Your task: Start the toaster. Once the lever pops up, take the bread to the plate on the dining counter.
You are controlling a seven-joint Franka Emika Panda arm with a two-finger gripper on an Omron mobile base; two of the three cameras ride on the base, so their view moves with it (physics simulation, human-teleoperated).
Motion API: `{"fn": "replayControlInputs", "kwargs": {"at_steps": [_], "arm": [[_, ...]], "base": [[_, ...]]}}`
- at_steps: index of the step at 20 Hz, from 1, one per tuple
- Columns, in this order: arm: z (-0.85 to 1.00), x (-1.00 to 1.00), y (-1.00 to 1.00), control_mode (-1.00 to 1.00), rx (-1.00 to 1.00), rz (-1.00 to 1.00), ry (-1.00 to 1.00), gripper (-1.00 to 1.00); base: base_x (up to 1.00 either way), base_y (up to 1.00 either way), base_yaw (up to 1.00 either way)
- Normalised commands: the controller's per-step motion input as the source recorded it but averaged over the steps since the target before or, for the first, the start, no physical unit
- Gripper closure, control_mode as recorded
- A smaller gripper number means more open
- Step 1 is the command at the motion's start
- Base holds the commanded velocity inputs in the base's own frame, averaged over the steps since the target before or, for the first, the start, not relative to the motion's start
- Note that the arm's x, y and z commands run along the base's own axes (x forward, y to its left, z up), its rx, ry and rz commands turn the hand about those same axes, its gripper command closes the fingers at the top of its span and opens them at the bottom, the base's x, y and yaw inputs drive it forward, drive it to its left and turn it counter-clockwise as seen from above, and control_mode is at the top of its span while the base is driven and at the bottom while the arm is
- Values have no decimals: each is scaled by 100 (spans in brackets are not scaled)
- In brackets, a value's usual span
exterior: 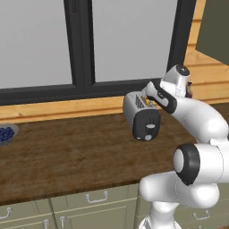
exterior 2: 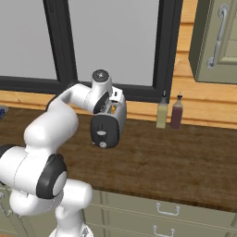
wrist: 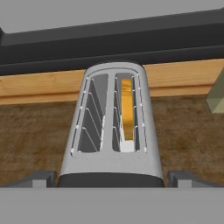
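Wood-grain counter (exterior: 67, 156) under toaster (exterior: 141, 116), dark-framed window (exterior: 82, 44) behind

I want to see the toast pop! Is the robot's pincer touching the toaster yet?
Apart. In the hand view the pincer is open, its fingertips standing out past both sides of the toaster with counter showing between, so nothing presses on it. The bread sits in one slot.
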Motion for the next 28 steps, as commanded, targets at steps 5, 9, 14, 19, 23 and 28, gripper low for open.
{"fn": "replayControlInputs", "kwargs": {"at_steps": [5,9,14,19,23,28], "arm": [[-12,1,0,-100,0,0,-2,-100],[1,17,0,-100,0,0,1,-100],[1,20,0,-100,0,0,7,-100],[0,22,0,-100,0,0,13,-100],[-1,3,0,-100,0,0,3,-100],[-15,8,0,-100,0,0,0,-100]], "base": [[0,0,0],[0,0,0],[0,0,0],[0,0,0],[0,0,0],[0,0,0]]}}
